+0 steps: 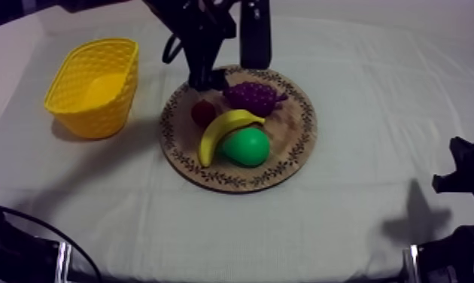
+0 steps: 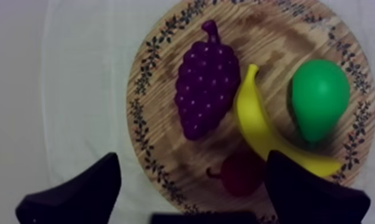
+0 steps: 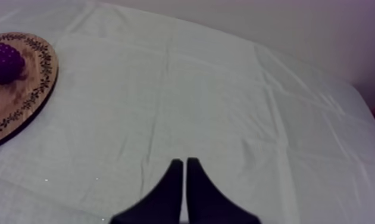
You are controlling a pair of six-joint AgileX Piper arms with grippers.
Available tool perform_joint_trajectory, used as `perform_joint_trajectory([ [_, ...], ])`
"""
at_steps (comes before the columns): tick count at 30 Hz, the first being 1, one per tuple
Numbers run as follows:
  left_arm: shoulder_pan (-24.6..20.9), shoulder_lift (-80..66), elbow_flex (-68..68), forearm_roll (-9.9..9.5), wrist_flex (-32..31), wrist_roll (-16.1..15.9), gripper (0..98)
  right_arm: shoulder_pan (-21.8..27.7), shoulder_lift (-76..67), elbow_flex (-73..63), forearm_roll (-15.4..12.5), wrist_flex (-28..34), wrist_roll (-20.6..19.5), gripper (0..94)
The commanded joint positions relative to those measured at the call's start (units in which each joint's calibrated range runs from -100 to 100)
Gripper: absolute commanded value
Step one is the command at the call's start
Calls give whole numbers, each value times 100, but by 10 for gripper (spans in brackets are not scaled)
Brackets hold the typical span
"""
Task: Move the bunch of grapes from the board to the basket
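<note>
In the top view, my left gripper (image 1: 208, 75) hangs over the far rim of the wooden board (image 1: 285, 169), just beside the bunch of grapes (image 1: 252, 96), which lies on the board's far half. A banana (image 1: 223, 129), a green pear (image 1: 247, 147) and a small red fruit (image 1: 203, 113) share the board on its nearer half. The yellow basket (image 1: 97, 83) stands upright on the cloth (image 1: 360, 218) at my left side, apart from the board.

In my left wrist view, my fingers (image 2: 86, 190) stand wide apart with nothing between them. The grapes lie flat ahead of them, stem pointing away. One flank is close against the banana, and I cannot tell whether they touch. The red fruit sits near one fingertip.

In my right wrist view, my right gripper (image 3: 184, 162) is pressed together into a narrow wedge over bare cloth, well apart from the board.

I judge this to be the approach, with the grapes not yet grasped. Next I need to move forward and down until my fingers straddle the bunch across its width. One finger must slip into the tight space beside the banana without shoving it. Then comes the squeeze, the lift and the carry to the basket.
</note>
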Motion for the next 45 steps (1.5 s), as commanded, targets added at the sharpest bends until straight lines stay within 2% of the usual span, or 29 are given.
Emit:
perform_joint_trajectory([
  [1, 7, 276, -134, 37, 2, -39, 909, 2, -2, 4, 0, 0, -1, 2],
  [8, 55, 952, -455, 133, -181, -127, 911, 2, -2, 4, 0, 0, -1, 2],
  [17, 106, 1588, -980, 163, -170, -128, 899, 2, -2, 4, 0, 0, -1, 2],
  [38, 60, 2382, -1781, 212, 71, -47, 872, 2, -2, 4, 0, 0, -1, 2],
  [45, 40, 2651, -2192, 232, 335, -34, 865, 2, -2, 4, 0, 0, -1, 2],
])
